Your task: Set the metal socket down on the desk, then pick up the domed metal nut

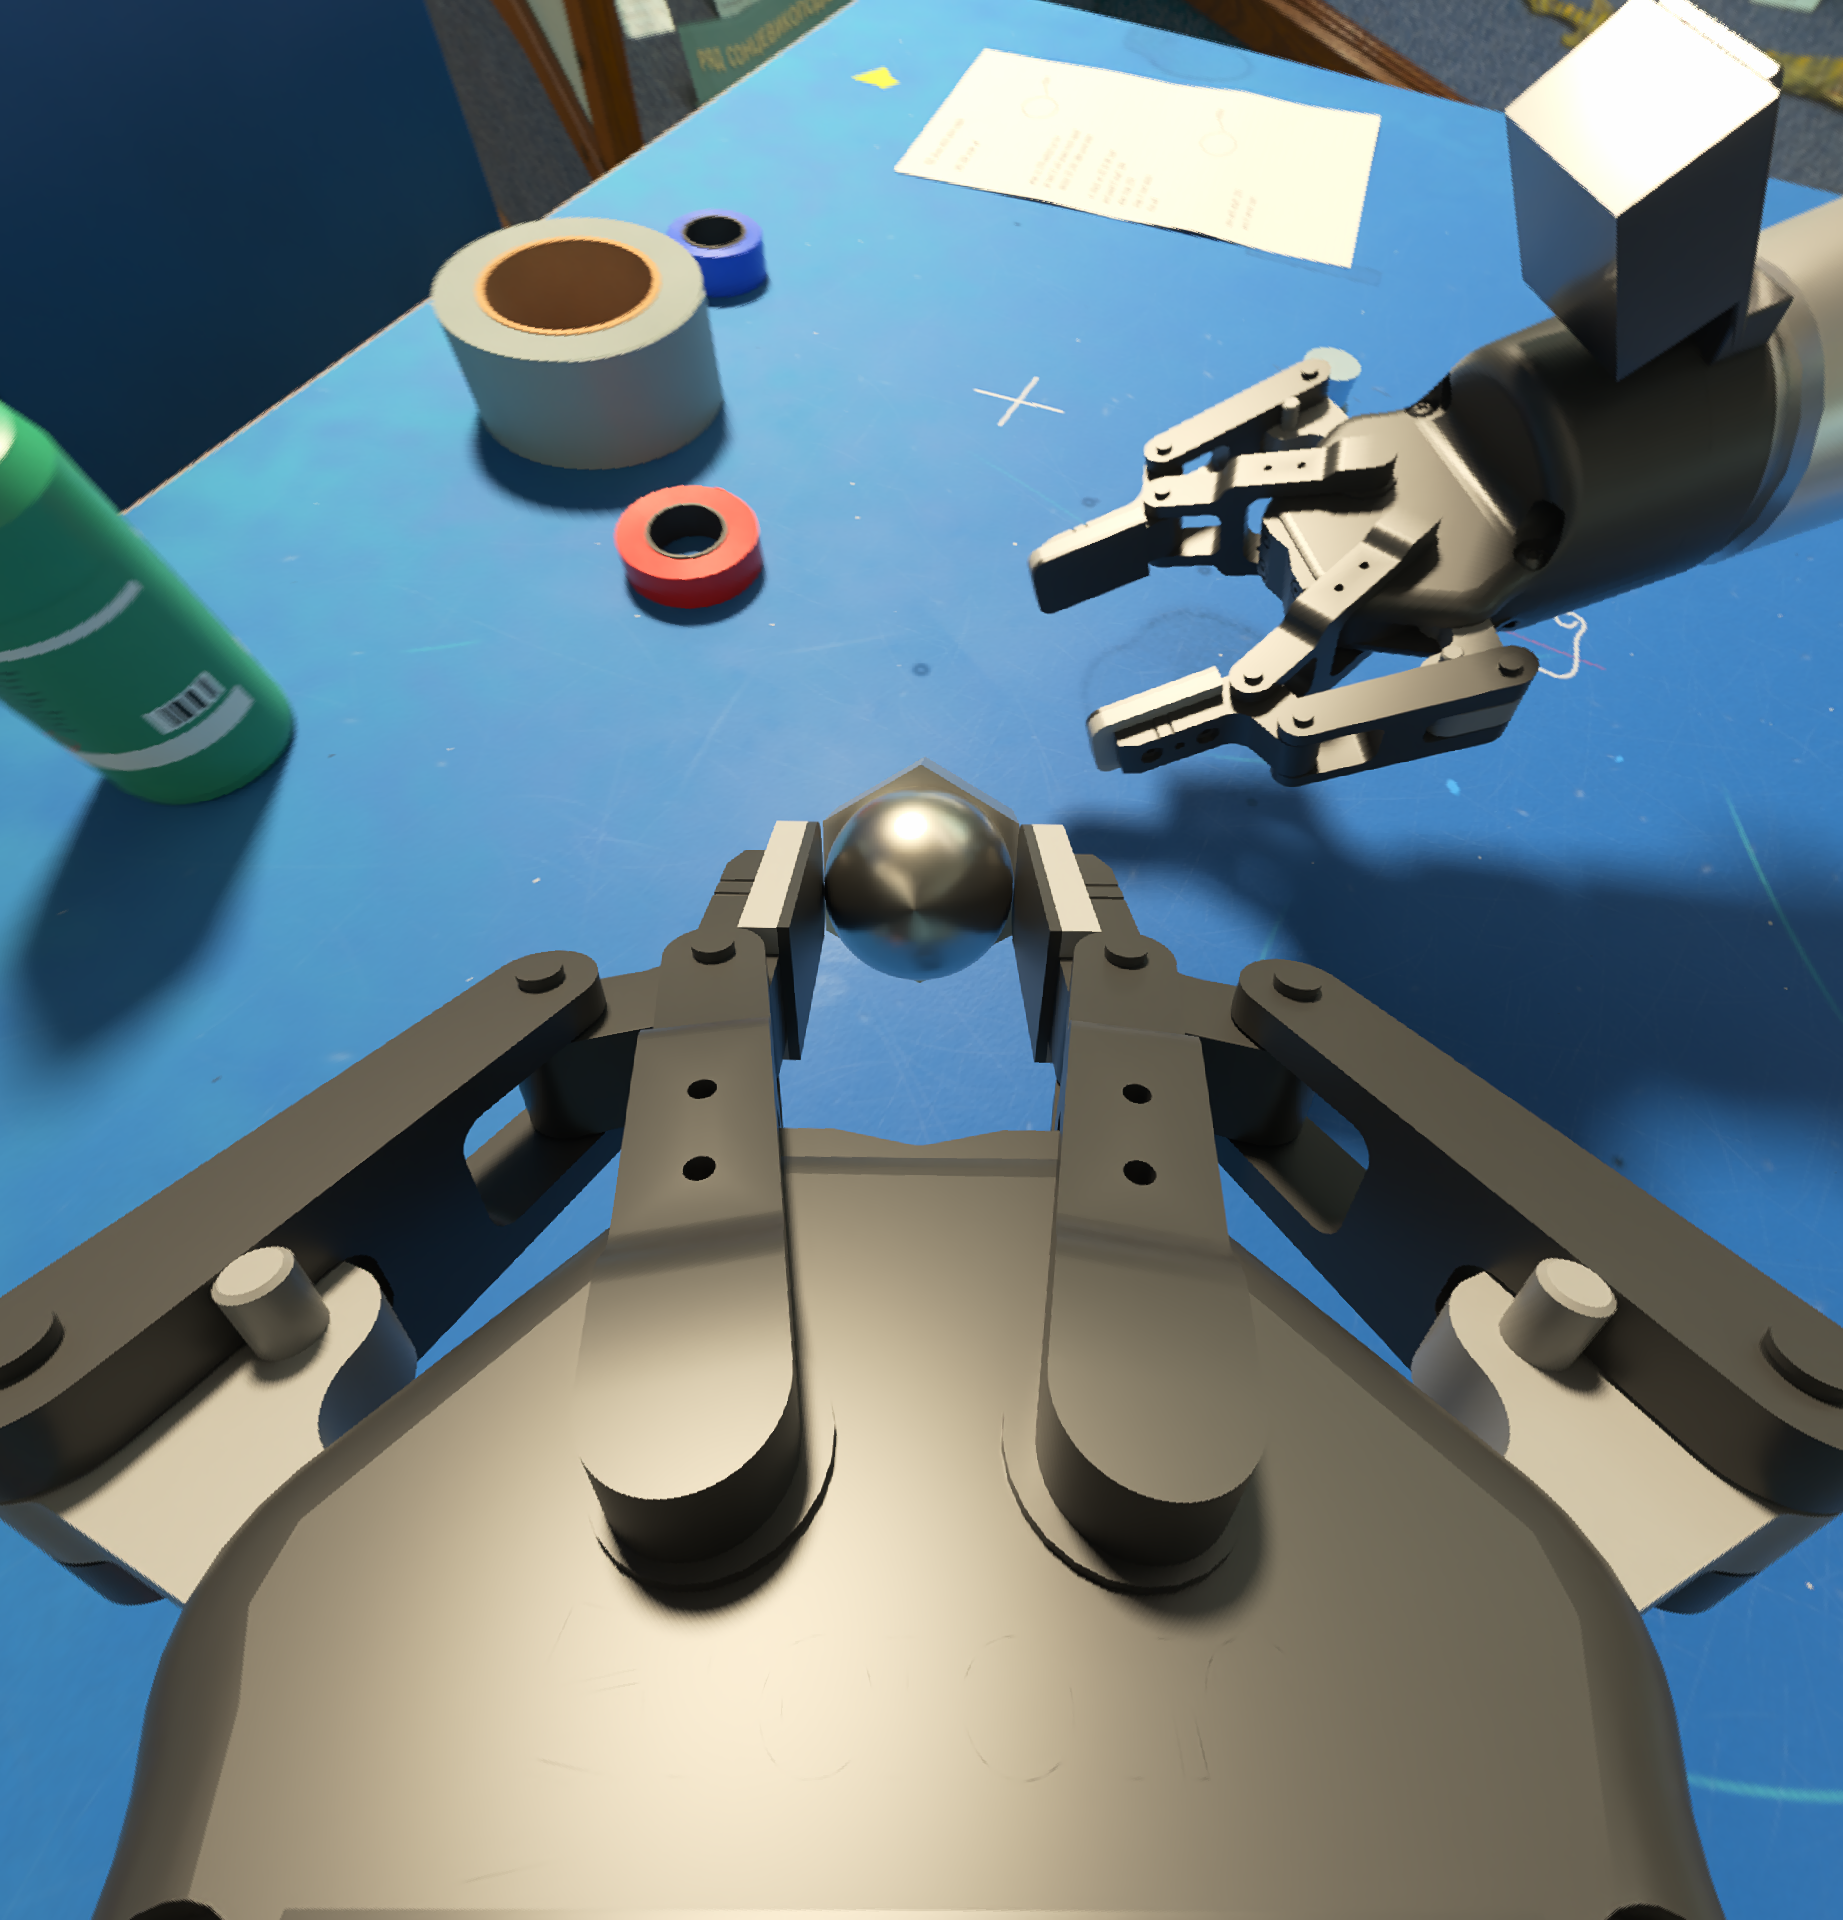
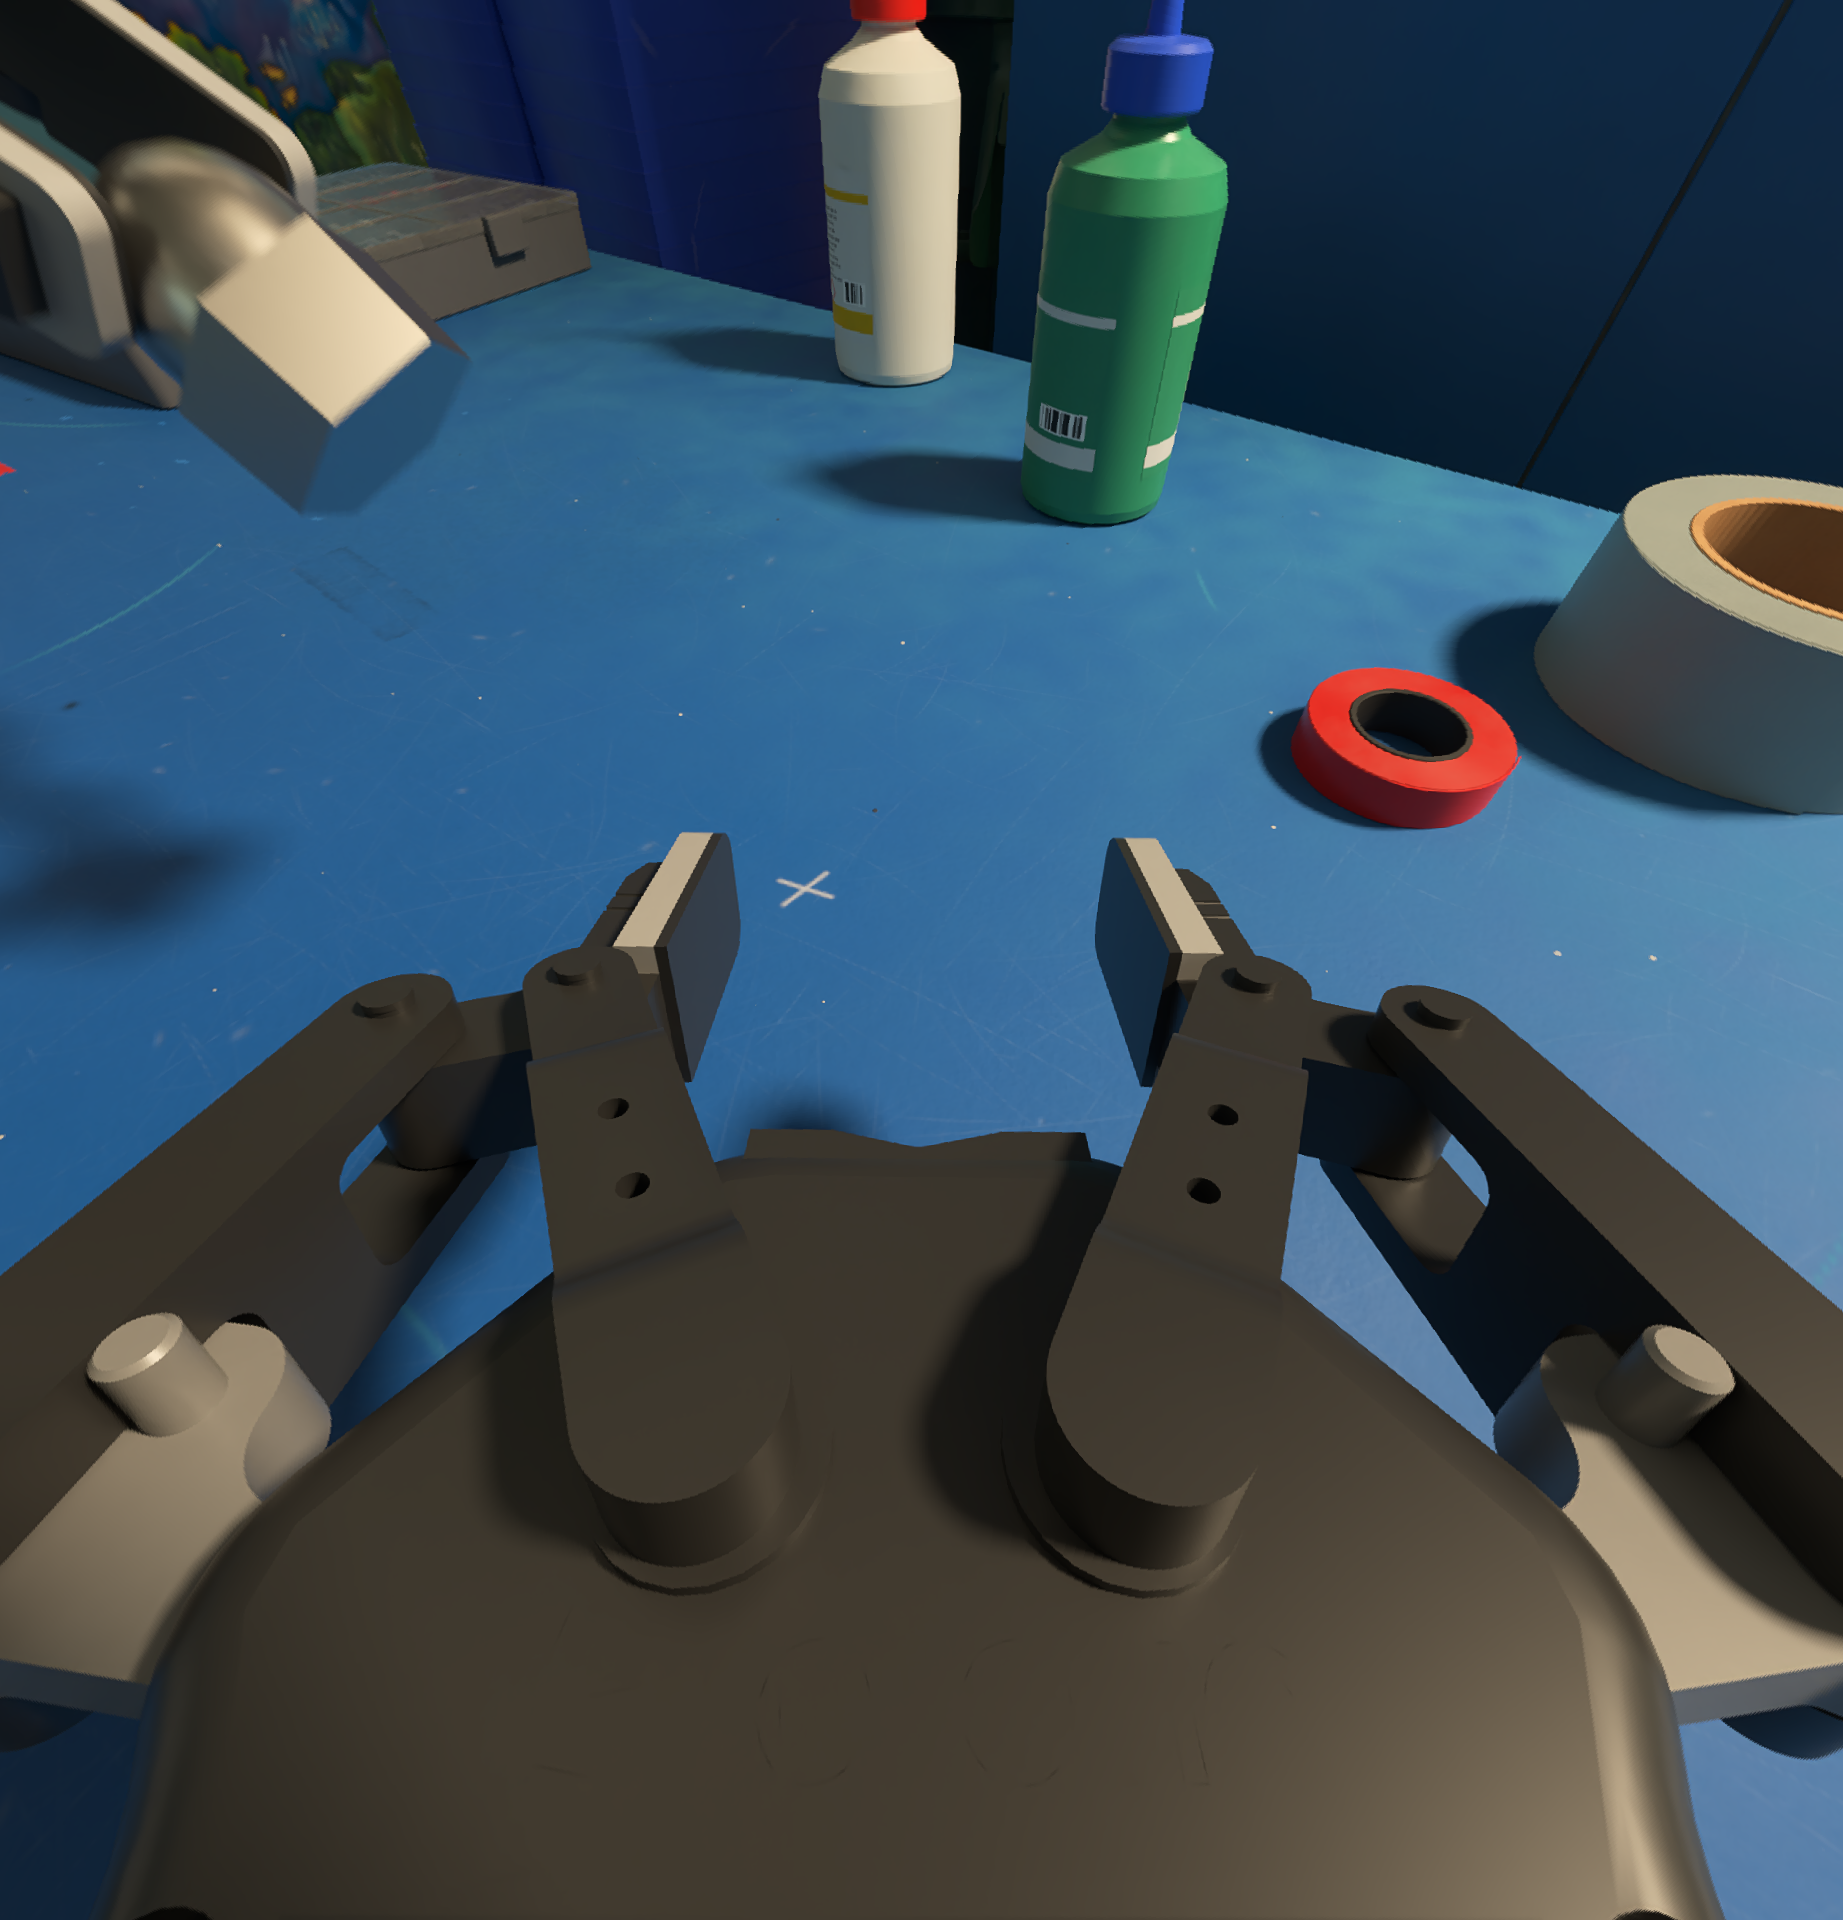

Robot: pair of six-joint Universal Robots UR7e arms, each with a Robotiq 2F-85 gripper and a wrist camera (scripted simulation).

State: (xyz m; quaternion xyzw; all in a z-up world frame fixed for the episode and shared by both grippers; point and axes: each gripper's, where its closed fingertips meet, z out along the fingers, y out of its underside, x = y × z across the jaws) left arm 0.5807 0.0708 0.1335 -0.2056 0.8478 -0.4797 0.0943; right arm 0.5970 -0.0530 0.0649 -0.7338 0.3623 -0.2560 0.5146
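Note:
My left gripper (image 1: 919, 844) is shut on the domed metal nut (image 1: 917, 904), a shiny dome with a hex base; the dome faces the camera and the pads press its two sides. My right gripper (image 2: 919, 862) is open and empty, low over the blue desk (image 2: 896, 644) beside a white chalk cross (image 2: 805, 888). It also shows in the left wrist view (image 1: 1088, 655), to the right of the nut and apart from it. A small pale round thing (image 1: 1341, 366) is partly hidden behind its upper finger; I cannot tell whether it is the socket.
A red tape roll (image 1: 688, 542), a large grey tape roll (image 1: 584, 338) and a small blue roll (image 1: 722, 249) stand left of centre. A green bottle (image 2: 1125, 312) and a white bottle (image 2: 889, 208) stand at the desk's edge. A paper sheet (image 1: 1145, 156) and a grey case (image 2: 449, 239) lie farther off.

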